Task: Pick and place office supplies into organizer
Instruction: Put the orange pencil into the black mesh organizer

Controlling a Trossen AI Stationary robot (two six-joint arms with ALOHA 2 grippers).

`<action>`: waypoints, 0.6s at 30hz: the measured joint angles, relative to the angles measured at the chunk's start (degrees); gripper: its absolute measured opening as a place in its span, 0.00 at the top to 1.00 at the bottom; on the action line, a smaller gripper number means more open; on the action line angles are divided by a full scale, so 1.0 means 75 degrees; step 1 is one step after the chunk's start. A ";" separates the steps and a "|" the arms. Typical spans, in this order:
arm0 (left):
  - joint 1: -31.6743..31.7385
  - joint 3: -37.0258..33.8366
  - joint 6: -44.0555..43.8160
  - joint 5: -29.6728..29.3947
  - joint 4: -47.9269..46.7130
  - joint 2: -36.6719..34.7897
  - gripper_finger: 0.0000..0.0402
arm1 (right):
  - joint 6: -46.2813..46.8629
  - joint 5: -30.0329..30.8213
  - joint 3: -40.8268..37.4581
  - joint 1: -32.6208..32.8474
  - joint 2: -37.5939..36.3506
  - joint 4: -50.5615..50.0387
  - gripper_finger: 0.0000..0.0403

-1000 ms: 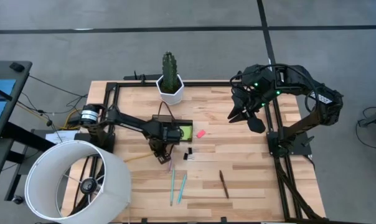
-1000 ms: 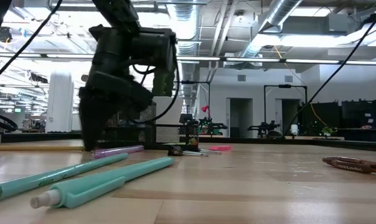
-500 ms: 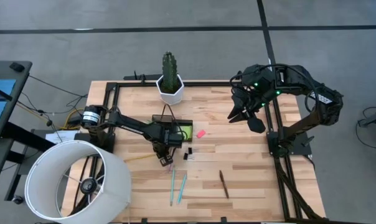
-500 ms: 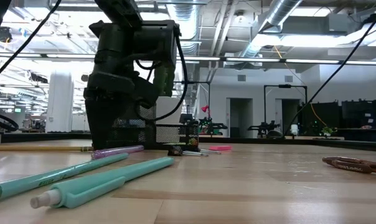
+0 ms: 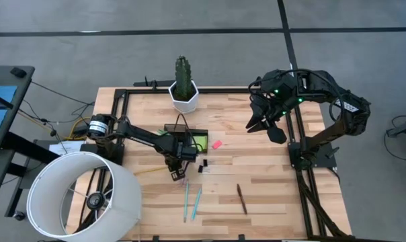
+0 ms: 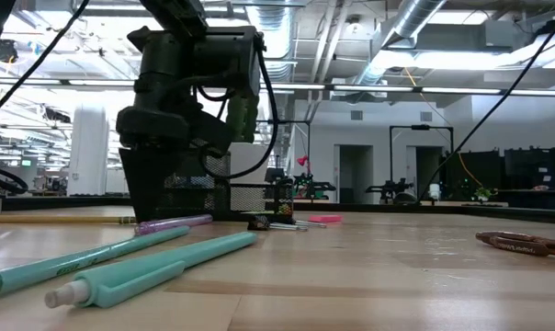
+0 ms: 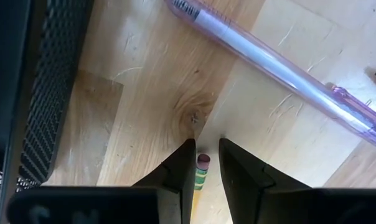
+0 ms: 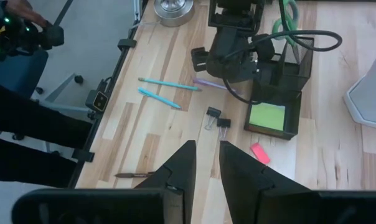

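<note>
The left gripper [image 7: 204,163] had dropped beside the organizer [image 5: 197,132], jaws closing around a pencil [image 7: 202,171], starting the next pick; the right gripper [image 8: 205,163] hung narrowly parted.

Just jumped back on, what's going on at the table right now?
The left gripper is down at the wooden table beside the black mesh organizer, its fingers straddling the eraser end of a yellow pencil. A clear purple pen lies just beyond it. Two teal pens, a dark brown pen, black binder clips and a pink eraser lie loose on the table. A lime-green sticky-note pad sits in the organizer. The right gripper waits raised at the table's far right.
</note>
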 joint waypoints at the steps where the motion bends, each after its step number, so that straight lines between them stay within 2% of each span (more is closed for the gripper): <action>1: 0.0000 0.0000 0.0046 -0.0001 -0.0013 0.0000 0.83 | 0.0000 0.0000 0.0000 0.0000 0.0000 0.0000 0.84; 18: -0.0094 0.0006 0.0617 -0.0171 -0.0251 0.0000 0.84 | 0.0001 0.0003 0.0000 0.0000 0.0000 0.0000 0.84</action>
